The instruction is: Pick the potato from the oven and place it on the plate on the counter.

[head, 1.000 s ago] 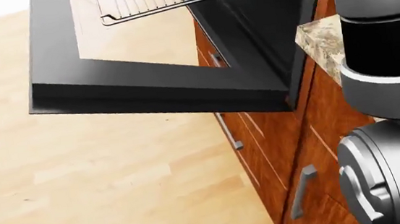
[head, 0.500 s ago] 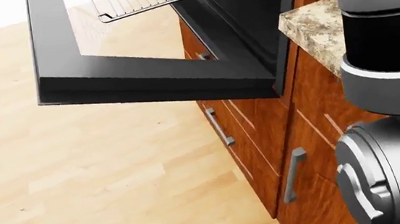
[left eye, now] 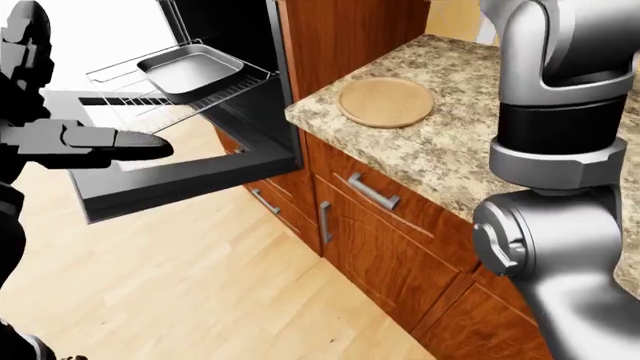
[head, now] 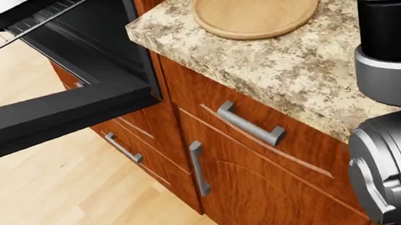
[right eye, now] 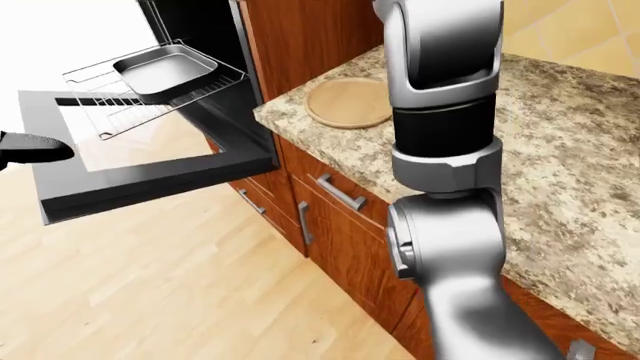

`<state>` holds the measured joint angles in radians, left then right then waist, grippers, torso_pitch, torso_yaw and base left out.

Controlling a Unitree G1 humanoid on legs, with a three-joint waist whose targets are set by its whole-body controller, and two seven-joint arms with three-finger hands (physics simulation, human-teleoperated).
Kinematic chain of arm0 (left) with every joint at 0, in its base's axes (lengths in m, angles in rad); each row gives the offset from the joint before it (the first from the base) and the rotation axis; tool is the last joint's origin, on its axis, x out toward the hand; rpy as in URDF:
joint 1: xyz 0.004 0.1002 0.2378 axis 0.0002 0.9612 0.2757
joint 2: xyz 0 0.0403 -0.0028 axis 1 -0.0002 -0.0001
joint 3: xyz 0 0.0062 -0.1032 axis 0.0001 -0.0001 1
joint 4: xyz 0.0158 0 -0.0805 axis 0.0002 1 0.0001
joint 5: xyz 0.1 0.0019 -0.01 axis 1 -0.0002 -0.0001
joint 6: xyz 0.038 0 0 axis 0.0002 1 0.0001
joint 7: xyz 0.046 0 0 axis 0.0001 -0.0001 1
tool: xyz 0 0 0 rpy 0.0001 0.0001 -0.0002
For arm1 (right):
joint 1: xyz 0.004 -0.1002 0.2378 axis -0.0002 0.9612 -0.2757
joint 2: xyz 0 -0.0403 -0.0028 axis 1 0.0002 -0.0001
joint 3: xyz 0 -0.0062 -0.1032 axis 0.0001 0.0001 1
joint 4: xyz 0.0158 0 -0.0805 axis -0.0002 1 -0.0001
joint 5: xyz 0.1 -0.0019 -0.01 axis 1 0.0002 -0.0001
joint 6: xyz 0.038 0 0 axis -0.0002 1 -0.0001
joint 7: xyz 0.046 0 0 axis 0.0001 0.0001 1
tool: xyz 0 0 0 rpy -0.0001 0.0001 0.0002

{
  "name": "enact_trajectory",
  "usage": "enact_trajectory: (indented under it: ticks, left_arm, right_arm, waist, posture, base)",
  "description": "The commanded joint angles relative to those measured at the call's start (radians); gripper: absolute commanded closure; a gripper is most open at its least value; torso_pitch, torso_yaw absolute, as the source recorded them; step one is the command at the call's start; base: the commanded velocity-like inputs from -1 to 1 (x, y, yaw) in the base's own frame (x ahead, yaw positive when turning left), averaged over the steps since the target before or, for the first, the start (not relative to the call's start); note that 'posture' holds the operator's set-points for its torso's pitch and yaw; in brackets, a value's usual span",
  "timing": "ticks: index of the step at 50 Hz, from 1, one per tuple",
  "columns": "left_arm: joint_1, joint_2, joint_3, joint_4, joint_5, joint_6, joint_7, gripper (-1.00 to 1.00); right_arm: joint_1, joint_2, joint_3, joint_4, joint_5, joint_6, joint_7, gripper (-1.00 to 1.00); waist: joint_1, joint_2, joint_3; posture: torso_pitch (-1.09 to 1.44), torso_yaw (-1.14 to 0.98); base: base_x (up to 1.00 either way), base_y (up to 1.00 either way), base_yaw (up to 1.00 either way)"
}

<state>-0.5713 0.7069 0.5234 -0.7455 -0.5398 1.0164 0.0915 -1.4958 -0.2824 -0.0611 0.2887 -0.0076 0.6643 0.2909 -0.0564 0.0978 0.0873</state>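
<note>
Oven: I'm seeing its door hanging open, rack pulled out.
Counter: plate sitting empty beside oven.
Tray: on rack; potato not showing.
Left hand: nearer arm, fingers extended, holding nothing, below-left of tray.
Right hand: out of view.

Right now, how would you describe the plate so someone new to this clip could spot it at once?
Find the speckled granite counter to the right of the open oven in the left-eye view. The plate lies flat near its oven-side end. It is the only round, pale wooden disc there, unlike the grey metal pan on the oven rack.
</note>
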Motion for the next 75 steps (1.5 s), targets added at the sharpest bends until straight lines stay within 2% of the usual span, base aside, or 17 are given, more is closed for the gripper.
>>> enact_trajectory:
  ticks: [1, 10, 20, 29, 37, 40, 43, 44, 48, 49, 51, 59, 62, 63, 65, 66, 75]
  left_arm:
    - [-0.018, 0.012, 0.015, 0.0, 0.012, -0.018, 0.009, -1.0]
    - [-0.043, 0.02, -0.001, 0.008, 0.013, -0.008, 0.017, -1.0]
    - [-0.016, 0.013, 0.009, 0.004, 0.023, -0.023, 0.008, -1.0]
    - [0.017, -0.008, 0.013, 0.01, 0.046, -0.059, -0.01, -1.0]
    - [0.001, -0.002, 0.018, 0.005, 0.046, -0.037, -0.014, -1.0]
    - [-0.016, 0.005, 0.013, 0.011, 0.046, -0.031, -0.012, -1.0]
    - [-0.017, 0.005, 0.009, 0.012, 0.045, -0.028, -0.01, -1.0]
    - [-0.019, 0.007, 0.009, 0.012, 0.046, -0.026, -0.009, -1.0]
    - [-0.011, 0.007, 0.01, 0.012, 0.049, -0.034, -0.014, -1.0]
    - [-0.014, 0.005, 0.014, 0.009, 0.044, -0.028, -0.014, -1.0]
    - [-0.014, 0.007, 0.018, 0.001, 0.04, -0.019, -0.011, -1.0]
    - [-0.01, 0.012, 0.029, -0.008, 0.034, -0.006, -0.003, -1.0]
    - [-0.001, 0.011, 0.034, -0.008, 0.034, -0.01, -0.003, -1.0]
    - [0.002, 0.01, 0.035, -0.007, 0.035, -0.013, -0.005, -1.0]
    - [0.006, 0.009, 0.035, -0.005, 0.036, -0.02, -0.006, -1.0]
    - [0.009, 0.009, 0.032, -0.001, 0.04, -0.025, -0.006, -1.0]
    - [-0.008, 0.015, 0.026, -0.005, 0.037, -0.007, 0.0, -1.0]
  right_arm:
    - [-0.047, 0.0, -0.002, -0.01, -0.02, -0.033, 0.006, 1.0]
    - [-0.07, 0.001, -0.004, 0.029, -0.071, -0.022, 0.009, 1.0]
    - [-0.197, -0.028, -0.018, 0.273, -0.167, 0.004, -0.076, 1.0]
    - [-0.316, -0.108, 0.043, 0.704, -0.372, -0.237, -0.112, 1.0]
    - [-0.269, -0.105, 0.012, 0.908, -0.473, -0.383, -0.17, 1.0]
    - [-0.265, -0.09, -0.007, 0.936, -0.474, -0.4, -0.19, 1.0]
    - [-0.267, -0.069, -0.102, 0.933, -0.349, -0.411, -0.155, 1.0]
    - [-0.266, -0.076, -0.055, 0.944, -0.392, -0.37, -0.185, 1.0]
    - [-0.25, -0.077, -0.061, 0.943, -0.352, -0.404, -0.188, 1.0]
    - [-0.248, -0.076, -0.058, 0.94, -0.348, -0.406, -0.182, 1.0]
    - [-0.247, -0.076, -0.056, 0.941, -0.343, -0.4, -0.185, 1.0]
    - [-0.245, -0.075, -0.042, 0.939, -0.346, -0.405, -0.175, 1.0]
    - [-0.245, -0.077, -0.04, 0.935, -0.347, -0.402, -0.175, 1.0]
    - [-0.242, -0.078, -0.042, 0.933, -0.343, -0.423, -0.17, 1.0]
    - [-0.244, -0.077, -0.036, 0.932, -0.35, -0.408, -0.168, 1.0]
    - [-0.245, -0.077, -0.035, 0.931, -0.352, -0.403, -0.173, 1.0]
    - [-0.24, -0.079, -0.044, 0.928, -0.34, -0.392, -0.174, 1.0]
  waist:
    - [-0.003, -0.004, -0.026]
    - [0.032, -0.042, -0.035]
    - [0.037, -0.038, -0.042]
    - [0.03, -0.029, -0.041]
    - [0.026, -0.027, -0.042]
    - [0.025, -0.026, -0.043]
    - [0.025, -0.024, -0.043]
    - [0.026, -0.023, -0.042]
    - [0.026, -0.023, -0.04]
    - [0.03, -0.022, -0.072]
    - [0.034, -0.031, -0.023]
    - [0.043, -0.078, -0.023]
    - [0.044, -0.07, -0.026]
    - [0.044, -0.067, -0.007]
    - [0.038, -0.042, -0.053]
    - [0.037, -0.023, -0.049]
    - [0.031, -0.039, -0.037]
  posture:
    - [0.0, 0.0]
    - [0.0, 0.0]
    - [0.0, 0.0]
    - [0.0, 0.0]
    - [0.0, 0.0]
    - [0.0, 0.0]
    - [0.0, 0.0]
    - [0.0, 0.0]
    - [0.0, 0.0]
    - [0.0, 0.0]
    - [0.0, 0.0]
    - [0.0, 0.0]
    - [0.0, 0.0]
    - [0.0, 0.0]
    - [0.0, 0.0]
    - [0.0, 0.0]
    - [0.0, 0.0]
  base:
    - [0.0, 0.0, 0.0]
    - [0.0, 0.0, 0.0]
    - [0.0, 0.0, 0.0]
    - [0.0, 0.0, 0.0]
    - [0.0, 0.0, 0.0]
    - [0.0, 0.0, 0.0]
    - [0.0, 0.0, 0.0]
    - [0.0, 0.0, 0.0]
    - [0.0, 0.0, 0.0]
    - [0.23, 0.0, 0.0]
    - [0.43, 0.0, 0.0]
    - [0.43, 0.0, 0.0]
    - [0.4, 0.0, 0.0]
    - [0.0, 0.0, 0.0]
    - [0.0, 0.0, 0.0]
    - [0.0, 0.0, 0.0]
    - [0.0, 0.0, 0.0]
